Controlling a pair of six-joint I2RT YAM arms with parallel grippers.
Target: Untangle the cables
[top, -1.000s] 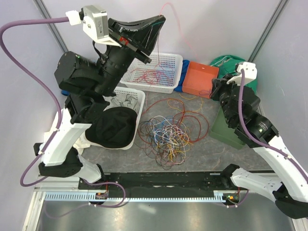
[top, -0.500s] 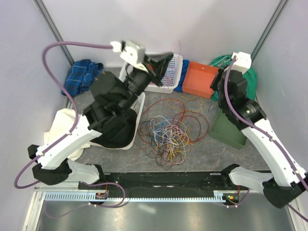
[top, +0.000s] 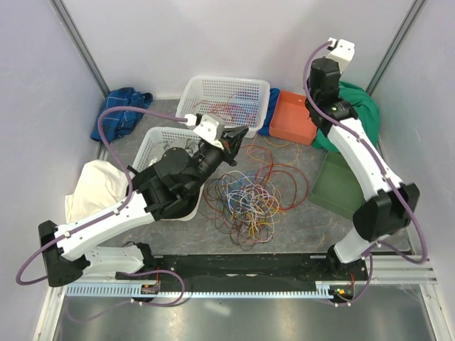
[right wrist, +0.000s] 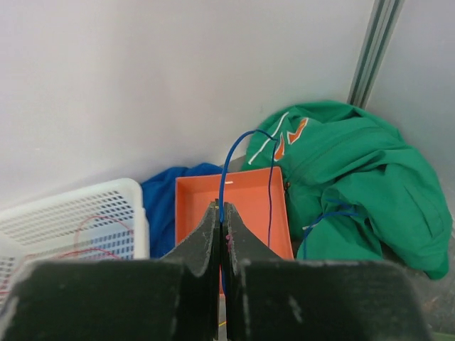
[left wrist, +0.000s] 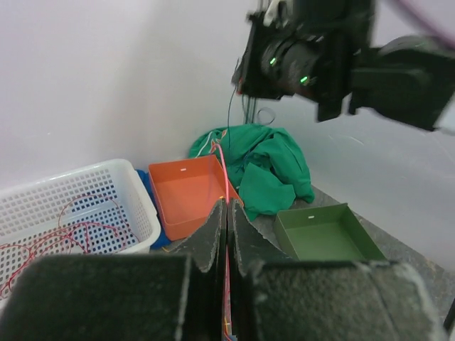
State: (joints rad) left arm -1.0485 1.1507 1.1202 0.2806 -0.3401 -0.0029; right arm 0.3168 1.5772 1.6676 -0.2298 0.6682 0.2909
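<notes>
The cables (top: 245,195) lie as a loose many-coloured tangle on the grey table between the arms. My left gripper (top: 240,133) is held high behind the tangle, by the back basket's front edge. In the left wrist view it (left wrist: 227,202) is shut on a thin red cable (left wrist: 222,167) that runs up out of the tips. My right gripper (top: 322,76) is raised over the orange tray (top: 295,117). In the right wrist view it (right wrist: 221,206) is shut on a blue cable (right wrist: 229,160) that arcs up and falls back towards the tray.
A white basket (top: 227,106) with red cables stands at the back. Another white basket (top: 158,138) holds black cloth at the left. A green box (top: 338,186) and a green cloth (top: 359,106) lie at the right. A blue cloth (top: 121,110) and a white cloth (top: 96,188) lie at the left.
My left arm has swung down from high over the back basket to a lower but still high place behind the tangle. My right arm has stretched towards the back, over the orange tray.
</notes>
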